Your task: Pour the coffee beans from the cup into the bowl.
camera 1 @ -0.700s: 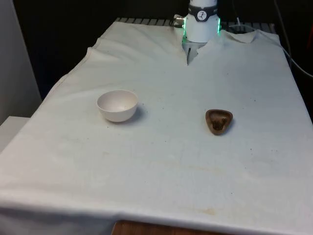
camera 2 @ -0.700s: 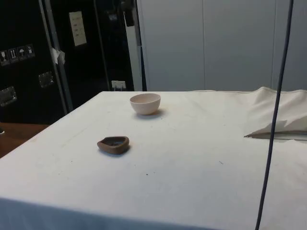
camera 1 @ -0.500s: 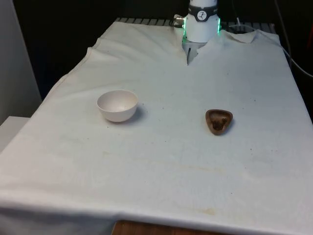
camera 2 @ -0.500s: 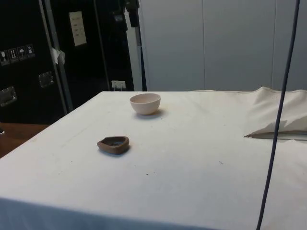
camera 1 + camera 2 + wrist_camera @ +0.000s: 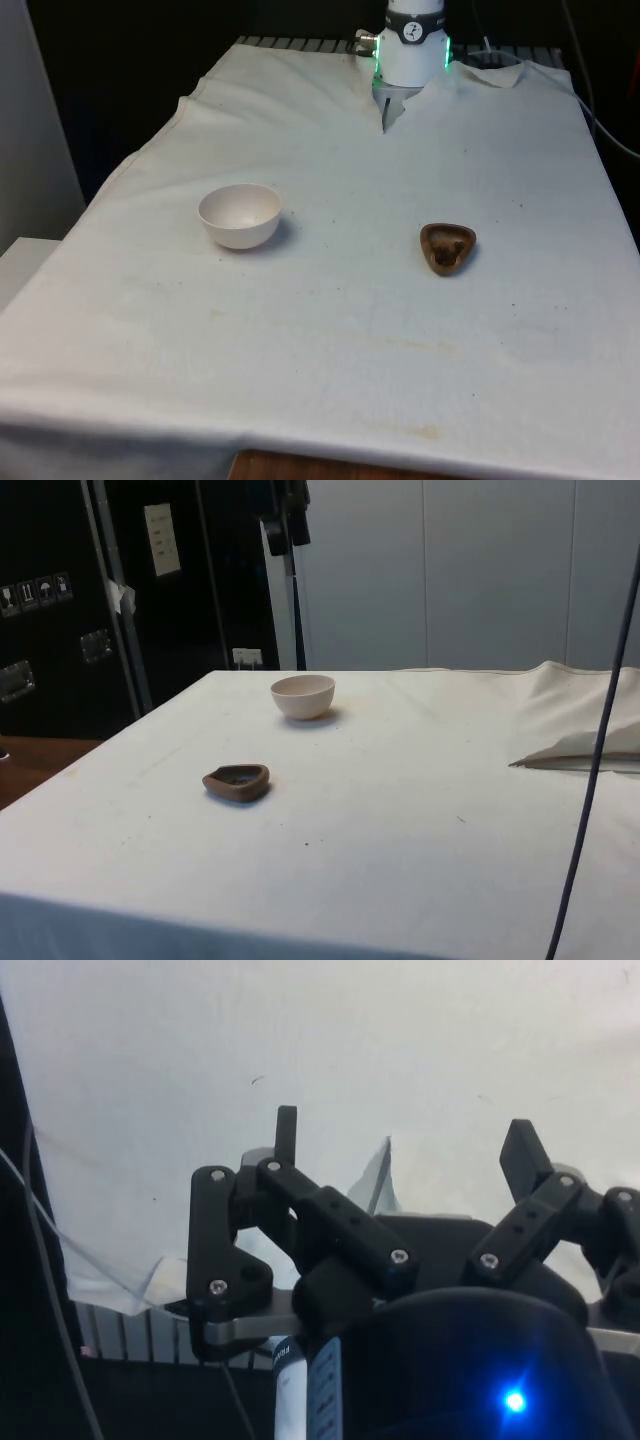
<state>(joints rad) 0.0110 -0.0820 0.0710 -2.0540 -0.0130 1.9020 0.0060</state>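
Observation:
A white bowl (image 5: 240, 214) stands on the cloth towards the front view's left; in the side view the bowl (image 5: 303, 696) sits farther back. A small brown cup (image 5: 447, 247) with dark coffee beans inside rests towards the front view's right, well apart from the bowl, and the cup (image 5: 237, 781) lies nearer in the side view. My gripper (image 5: 403, 1132) is open, its two black fingers spread wide over bare white cloth with nothing between them. High above the table, a dark part of the gripper's body (image 5: 292, 525) shows over the bowl's end.
The robot's white base (image 5: 412, 45) stands at the table's far end, where the cloth bunches into folds (image 5: 575, 745). A dark cable (image 5: 598, 740) hangs down at the side view's right. Bare white cloth (image 5: 330, 330) lies between and in front of the bowl and cup.
In the side view the dark gripper part at the top has shifted to the right, and the hanging cable has swung right. Bowl and cup have not moved.

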